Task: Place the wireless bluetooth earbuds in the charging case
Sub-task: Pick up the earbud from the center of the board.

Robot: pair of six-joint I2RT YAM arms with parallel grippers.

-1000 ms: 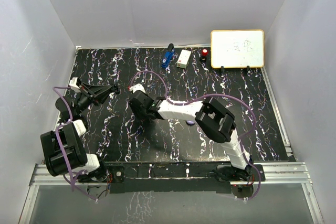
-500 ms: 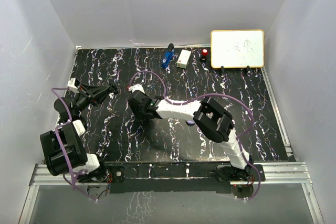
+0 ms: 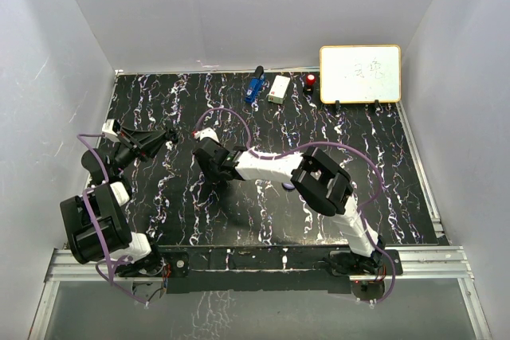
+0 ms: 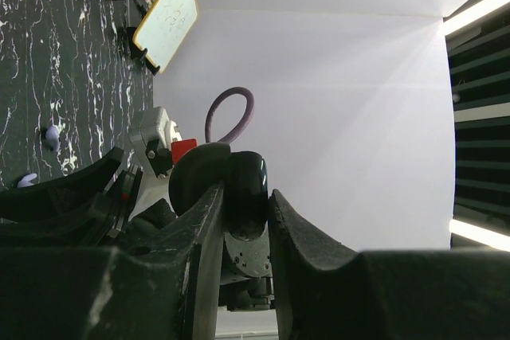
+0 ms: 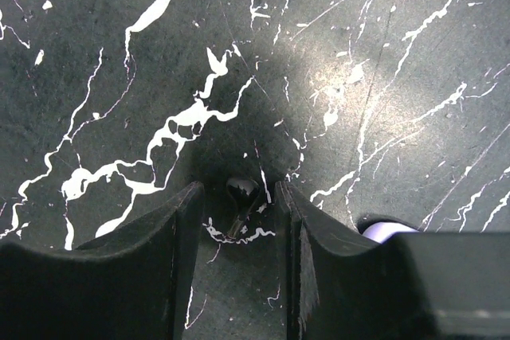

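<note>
**A:** Which step are you on?

**B:** The pickup. Your right gripper (image 5: pixel 239 206) stands part-open over the black earbud (image 5: pixel 242 190) on the marbled table (image 5: pixel 96 61), one finger on each side and neither visibly touching. A lavender earbud (image 5: pixel 387 232) peeks in at five o'clock.

**A:** And the case?

**B:** Your left gripper (image 3: pixel 170 134), at ten o'clock from the right, is clamped on what looks like the glossy black charging case (image 4: pixel 247 189). Next you'd need to close, lift and carry the earbud there, and alignment looks fussy.

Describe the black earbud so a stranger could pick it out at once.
On the black, white-veined table, find the right arm's fingers, pointing down left of centre. In the gap between them lies the black earbud, touching neither. It is glossy black with a short stem, unlike the pale piece beside one finger.
</note>
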